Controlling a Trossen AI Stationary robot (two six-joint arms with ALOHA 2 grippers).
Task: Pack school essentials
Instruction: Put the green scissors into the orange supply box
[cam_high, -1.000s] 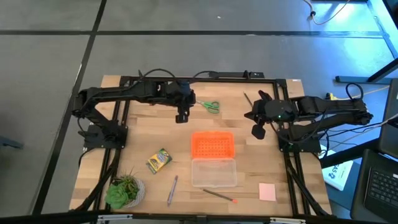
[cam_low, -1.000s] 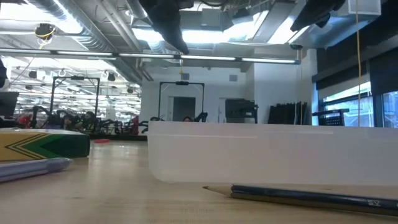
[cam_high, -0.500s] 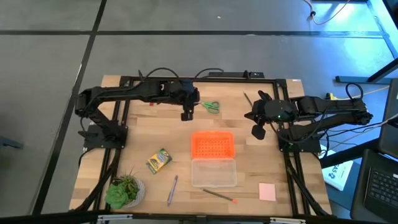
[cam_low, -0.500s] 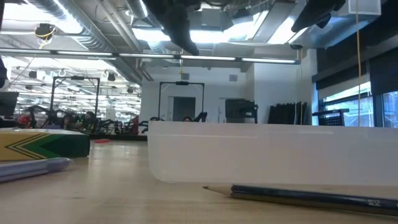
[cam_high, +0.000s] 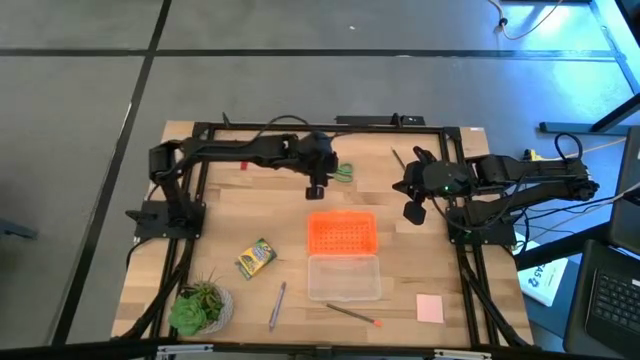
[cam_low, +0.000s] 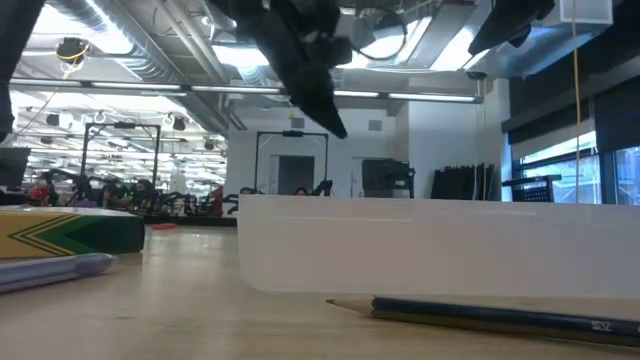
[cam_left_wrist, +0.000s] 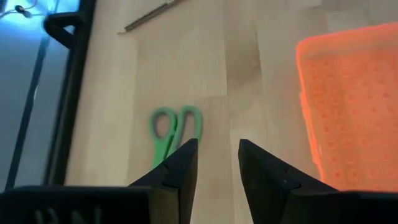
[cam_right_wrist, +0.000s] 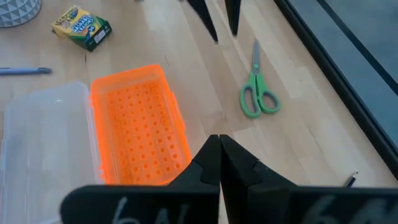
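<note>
The green-handled scissors (cam_high: 343, 172) lie flat on the wooden table near its far edge; they also show in both wrist views (cam_left_wrist: 174, 134) (cam_right_wrist: 258, 90). My left gripper (cam_high: 316, 188) hangs open above the table, just left of and nearer than the scissors, with nothing between its fingers (cam_left_wrist: 217, 155). It points slantwise down (cam_low: 325, 110). My right gripper (cam_high: 415, 210) waits shut at the right, above the table (cam_right_wrist: 219, 146). The crayon box (cam_high: 255, 258), pen (cam_high: 277, 305), a pencil (cam_high: 350, 314) and the pink note pad (cam_high: 430, 308) lie toward the near edge.
The plastic case lies open at the table's middle, with its orange half (cam_high: 342, 232) farther and its clear half (cam_high: 343, 277) nearer. A small potted plant (cam_high: 200, 308) stands at the near left corner. A second pencil (cam_high: 398, 160) lies near the far edge, right of the scissors.
My left gripper has gone toward the table's right edge and down, closing in on the scissors. Nothing on the table has moved.
</note>
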